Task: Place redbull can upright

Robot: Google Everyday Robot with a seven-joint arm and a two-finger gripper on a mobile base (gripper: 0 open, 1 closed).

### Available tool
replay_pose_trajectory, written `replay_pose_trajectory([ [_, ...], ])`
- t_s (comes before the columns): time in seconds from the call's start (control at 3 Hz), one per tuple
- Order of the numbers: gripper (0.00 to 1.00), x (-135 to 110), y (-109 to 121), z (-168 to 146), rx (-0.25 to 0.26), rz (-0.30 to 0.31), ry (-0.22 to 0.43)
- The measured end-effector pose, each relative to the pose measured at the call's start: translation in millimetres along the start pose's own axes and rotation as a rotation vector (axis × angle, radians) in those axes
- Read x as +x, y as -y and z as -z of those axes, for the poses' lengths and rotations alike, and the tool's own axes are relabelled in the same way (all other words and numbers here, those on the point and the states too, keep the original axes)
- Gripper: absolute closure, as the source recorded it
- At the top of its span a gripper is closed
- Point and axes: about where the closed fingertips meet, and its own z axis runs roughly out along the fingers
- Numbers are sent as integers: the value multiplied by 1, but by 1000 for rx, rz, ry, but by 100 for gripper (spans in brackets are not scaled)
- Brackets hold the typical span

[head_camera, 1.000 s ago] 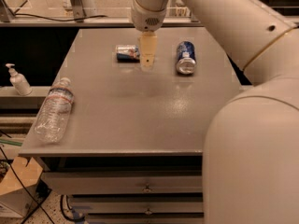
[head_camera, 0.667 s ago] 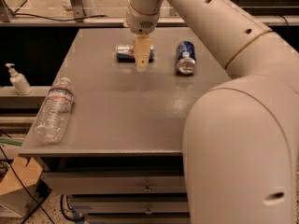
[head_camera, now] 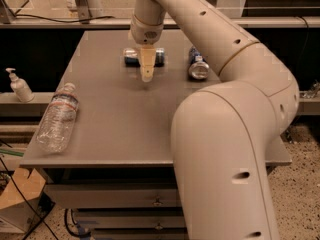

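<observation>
Reaching across the desk [head_camera: 100, 139], the arm [head_camera: 225, 134] is hanging its hand [head_camera: 146, 68] just in front of the redbull can [head_camera: 131, 57], which is lying on its side at the far middle. Open or closed, I cannot tell. Looking like the approach step: next it's needing a grip around the can, then tipping it upright.

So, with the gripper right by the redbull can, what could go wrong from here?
The redbull can lies on its side, partly hidden behind the gripper. Being round, it may roll away at a glancing touch. The dark-blue can lies nearby on the same table, so tipping the redbull can upright carelessly could knock it.
</observation>
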Motion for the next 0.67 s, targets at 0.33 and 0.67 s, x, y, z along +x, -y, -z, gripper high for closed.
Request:
replay_pose_trajectory([
  [0.33,16,-1,2,-16,-31,-4,13],
  [0.67,39,1,2,-26,-54,-8,19],
])
